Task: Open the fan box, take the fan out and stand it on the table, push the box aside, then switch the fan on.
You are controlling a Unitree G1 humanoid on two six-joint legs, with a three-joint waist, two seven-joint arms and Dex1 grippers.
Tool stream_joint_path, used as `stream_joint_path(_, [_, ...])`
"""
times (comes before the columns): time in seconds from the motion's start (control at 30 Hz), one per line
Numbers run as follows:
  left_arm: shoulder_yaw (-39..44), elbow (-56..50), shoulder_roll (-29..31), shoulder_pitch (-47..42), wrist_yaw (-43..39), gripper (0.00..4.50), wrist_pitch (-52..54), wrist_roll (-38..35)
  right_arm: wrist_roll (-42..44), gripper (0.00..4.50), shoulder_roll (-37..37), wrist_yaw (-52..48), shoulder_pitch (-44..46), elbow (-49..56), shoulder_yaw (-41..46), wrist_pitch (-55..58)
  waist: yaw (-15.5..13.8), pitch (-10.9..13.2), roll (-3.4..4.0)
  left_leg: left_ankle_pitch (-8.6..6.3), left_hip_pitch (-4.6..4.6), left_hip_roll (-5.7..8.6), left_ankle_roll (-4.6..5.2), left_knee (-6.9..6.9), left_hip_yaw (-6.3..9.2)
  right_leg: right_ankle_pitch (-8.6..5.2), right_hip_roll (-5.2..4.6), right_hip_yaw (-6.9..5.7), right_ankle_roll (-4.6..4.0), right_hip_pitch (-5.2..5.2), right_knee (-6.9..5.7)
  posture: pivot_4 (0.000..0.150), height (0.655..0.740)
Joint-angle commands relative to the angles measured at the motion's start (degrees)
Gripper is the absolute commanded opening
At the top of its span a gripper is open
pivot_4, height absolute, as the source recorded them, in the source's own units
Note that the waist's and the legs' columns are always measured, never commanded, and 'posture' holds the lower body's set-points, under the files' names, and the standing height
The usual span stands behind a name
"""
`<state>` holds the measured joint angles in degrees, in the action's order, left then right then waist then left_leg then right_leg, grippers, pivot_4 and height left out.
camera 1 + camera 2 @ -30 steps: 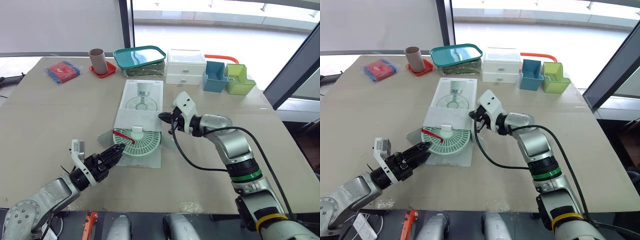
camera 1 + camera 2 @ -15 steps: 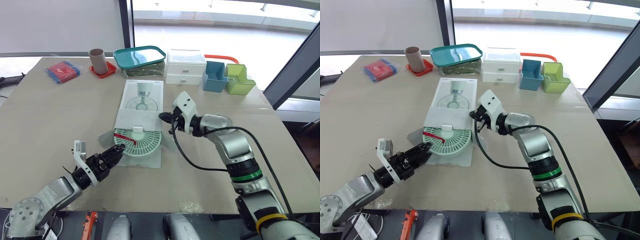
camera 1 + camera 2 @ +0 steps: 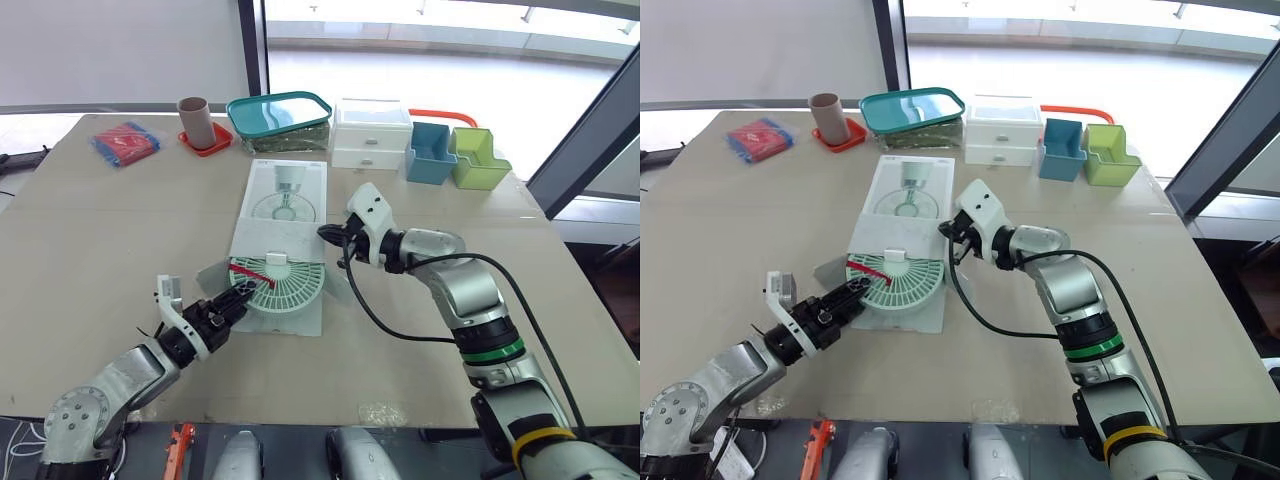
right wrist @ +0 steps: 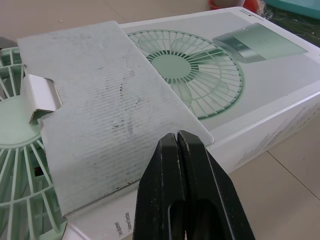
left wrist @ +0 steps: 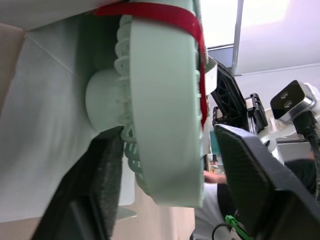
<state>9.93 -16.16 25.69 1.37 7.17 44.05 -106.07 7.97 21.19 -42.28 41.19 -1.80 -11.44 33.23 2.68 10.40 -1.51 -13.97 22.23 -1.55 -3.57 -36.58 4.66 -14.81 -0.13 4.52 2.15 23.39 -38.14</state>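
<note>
The white fan box [image 3: 285, 195] lies flat mid-table with its lid flap [image 3: 268, 240] folded back over its top, away from me. The mint-green fan [image 3: 282, 288], banded by a red strap [image 3: 244, 270], lies half out of the box's near end. My left gripper [image 3: 236, 297] is open, and in the left wrist view its fingers [image 5: 100, 200] straddle the fan's rim [image 5: 165, 100]. My right gripper [image 3: 325, 233] is shut, its tips [image 4: 179, 137] resting by the right edge of the lid flap [image 4: 105, 105].
Along the back stand a red packet [image 3: 126, 141], a brown cup [image 3: 194, 118] on a red coaster, a teal-lidded container [image 3: 280, 113], white drawers [image 3: 371, 132], a blue bin [image 3: 431, 153] and a green bin [image 3: 478, 158]. A black cable [image 3: 375, 320] loops below my right wrist.
My left gripper has moved forward and right until its fingers sit on either side of the fan's rim. The right arm, box and fan have stayed put.
</note>
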Motion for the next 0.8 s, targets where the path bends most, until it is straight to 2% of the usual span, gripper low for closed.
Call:
stream_joint_path(0.03, [0.18,-0.17,-0.13,-0.53,-1.54,1.93,0.68,0.8,-0.61,0.0,0.42,-0.07,0.07,-0.34,-0.59,0.1,-0.01,0.0,-0.01,0.0,0.0,0.0,0.0,0.0,0.0,0.0,0.0,0.0,0.0,0.0,0.0,0.15,0.74])
stream_joint_path(0.23, [0.89,-1.35,0.39,1.76,-1.66,1.93,1.4,0.48,-0.81,0.0,0.25,-0.2,0.25,-0.69,-0.69,-0.26,0.03,0.0,-0.01,0.0,-0.01,0.0,0.0,0.0,-0.01,0.0,0.0,0.01,0.0,-0.01,0.0,0.15,0.74])
stream_joint_path(0.53, [1.51,-8.03,1.3,12.23,-0.42,1.93,1.04,-6.16,-0.57,0.0,-0.17,0.26,0.56,-0.71,-0.32,0.1,0.08,0.0,0.0,0.0,-0.03,-0.02,0.01,0.02,-0.03,-0.01,-0.01,0.04,0.01,0.0,0.0,0.15,0.74])
stream_joint_path(0.8, [2.19,-11.91,1.14,22.02,-2.43,1.93,0.1,-6.93,-0.27,0.0,-0.52,0.58,1.22,0.46,-0.02,1.05,0.14,-0.01,0.0,-0.01,-0.09,-0.04,0.02,0.04,-0.12,-0.04,0.01,0.1,-0.01,0.0,0.01,0.15,0.74])
